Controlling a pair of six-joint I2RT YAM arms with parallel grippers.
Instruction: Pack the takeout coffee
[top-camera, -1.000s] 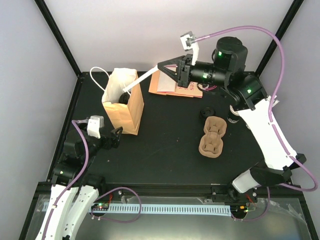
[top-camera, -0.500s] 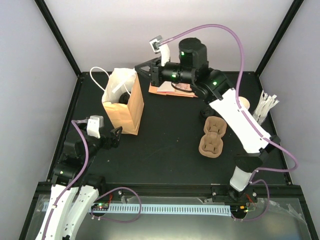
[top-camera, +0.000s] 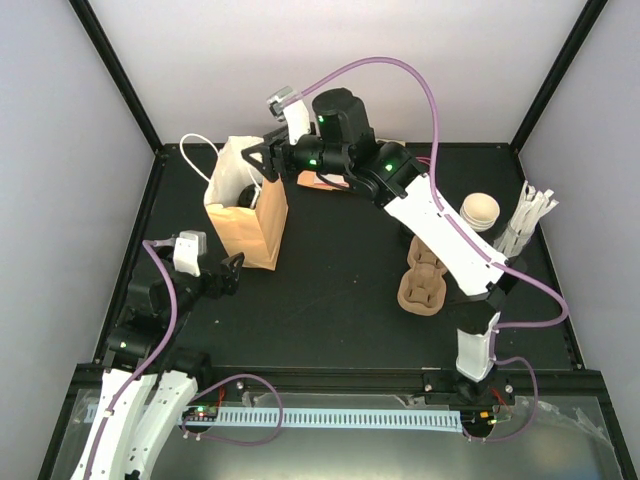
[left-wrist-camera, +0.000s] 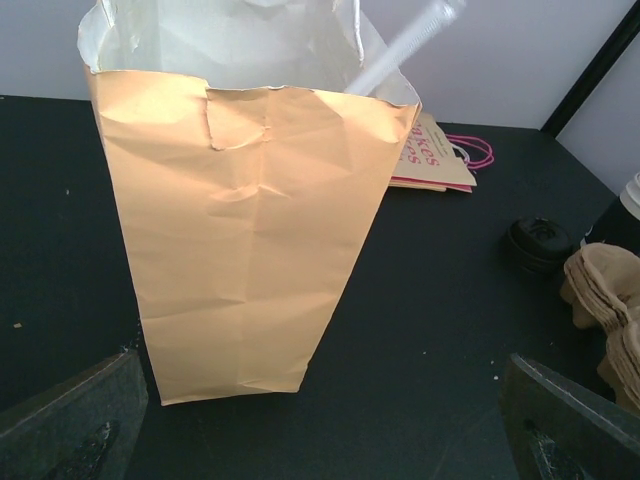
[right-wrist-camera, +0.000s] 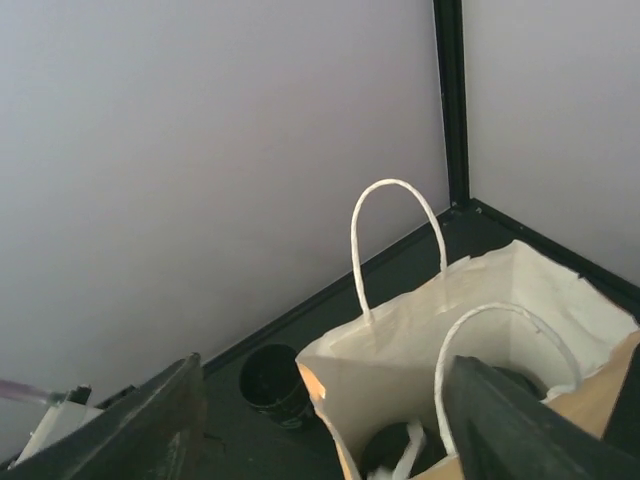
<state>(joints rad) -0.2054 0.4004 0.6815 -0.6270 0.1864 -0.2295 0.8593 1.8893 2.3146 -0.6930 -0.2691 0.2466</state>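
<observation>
Left gripper (left-wrist-camera: 320, 425), right gripper (right-wrist-camera: 330, 425) wide. Right wrist sees dark item (right-wrist-camera: 382, 450) inside bag (right-wrist-camera: 400, 335); left wrist, mostly its outside.

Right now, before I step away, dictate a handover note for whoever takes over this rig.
The left fingers are open, low in front of the bag. The right fingers are open above its mouth, holding nothing.
Done: a straw is in the bag, with something dark and round that I cannot identify.
An open black cup stands by the bag; a loose black lid lies near the carrier.
To do: probably lid that cup and bag it.
</observation>
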